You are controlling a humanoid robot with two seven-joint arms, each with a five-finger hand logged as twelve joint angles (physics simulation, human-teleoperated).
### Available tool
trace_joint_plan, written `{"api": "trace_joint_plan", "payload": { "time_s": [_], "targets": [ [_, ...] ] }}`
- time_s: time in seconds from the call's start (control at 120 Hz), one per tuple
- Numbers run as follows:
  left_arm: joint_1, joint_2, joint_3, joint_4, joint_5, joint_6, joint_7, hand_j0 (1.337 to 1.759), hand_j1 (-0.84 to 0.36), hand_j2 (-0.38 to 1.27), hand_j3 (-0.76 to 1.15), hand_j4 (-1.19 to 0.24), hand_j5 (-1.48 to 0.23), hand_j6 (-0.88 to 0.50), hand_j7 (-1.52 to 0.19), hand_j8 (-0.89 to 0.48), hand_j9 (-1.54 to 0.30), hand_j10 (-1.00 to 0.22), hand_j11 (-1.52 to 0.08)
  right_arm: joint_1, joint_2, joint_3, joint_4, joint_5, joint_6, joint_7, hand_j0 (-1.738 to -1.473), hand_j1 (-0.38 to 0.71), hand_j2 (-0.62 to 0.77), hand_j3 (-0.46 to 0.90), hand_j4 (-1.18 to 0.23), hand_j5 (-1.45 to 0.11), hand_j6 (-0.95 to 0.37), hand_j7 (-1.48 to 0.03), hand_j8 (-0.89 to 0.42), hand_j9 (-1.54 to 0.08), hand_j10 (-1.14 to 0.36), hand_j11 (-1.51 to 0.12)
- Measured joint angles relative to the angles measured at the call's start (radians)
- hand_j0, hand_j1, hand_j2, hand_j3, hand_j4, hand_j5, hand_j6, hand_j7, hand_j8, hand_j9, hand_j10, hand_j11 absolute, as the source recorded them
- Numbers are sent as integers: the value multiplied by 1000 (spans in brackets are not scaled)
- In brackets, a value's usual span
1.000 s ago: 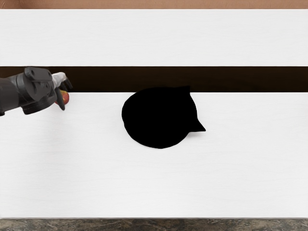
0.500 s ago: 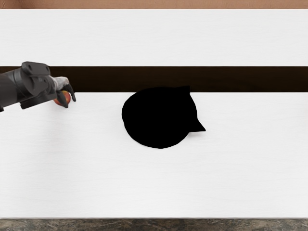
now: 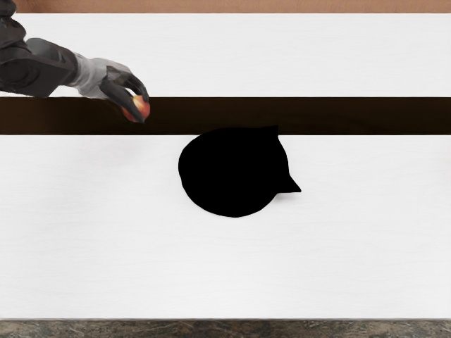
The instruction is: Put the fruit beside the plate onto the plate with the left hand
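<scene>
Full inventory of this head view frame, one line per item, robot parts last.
fruit: 1, red and yellow, held in the left hand's fingers, seen against the dark band, left of the plate, not on it
plate: 1, black, near the middle of the table, nothing visible on it
table: 1, white, fills the lower part of the picture
dark band: 1, dark brown, runs across the picture behind the plate
white surface: 1, white, beyond the dark band
left hand: 1, dark fingers with grey wrist, upper left, closed on the fruit
right hand: not in view
</scene>
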Motion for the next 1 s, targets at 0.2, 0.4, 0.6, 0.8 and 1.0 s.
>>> {"api": "trace_joint_plan", "payload": {
  "time_s": [0.2, 0.4, 0.6, 0.8, 1.0],
  "targets": [
    [49, -98, -249, -5, 56, -39, 2, 1647, -415, 399, 0, -797, -1210, -269, -1188, -271, -1203, -611, -1180, 0, 0, 0, 0, 0, 0, 0, -1658, -335, -2, 0, -11, -15, -12, -15, -12, -15, -12, -15],
    [86, -158, -301, -5, 77, -65, 2, 1649, -400, 481, 0, -772, -1204, -306, -1167, -323, -1184, -675, -1165, 0, 0, 0, 0, 0, 0, 1, -1658, -335, -2, 0, -12, -15, -12, -15, -12, -15, -12, -15],
    [113, -179, -303, -2, 90, -60, 0, 1650, -417, 539, 0, -770, -1190, -313, -1152, -336, -1170, -695, -1153, 0, 0, 0, 0, 0, 0, 1, -1658, -335, -2, 0, -12, -15, -12, -15, -12, -15, -12, -15],
    [127, -179, -292, 2, 103, -34, -2, 1655, -18, 230, 0, -470, -539, -143, -526, -150, -529, -328, -523, 0, 0, 0, 0, 0, 0, 1, -1658, -335, -2, 0, -12, -15, -12, -15, -12, -15, -12, -15],
    [126, -165, -276, 2, 109, -16, -2, 1657, 202, 88, 0, -184, -212, -62, -207, -61, -209, -131, -206, 0, 0, 0, 0, 0, 0, 1, -1658, -335, -2, 0, -12, -15, -12, -15, -12, -15, -12, -15]
  ]
}}
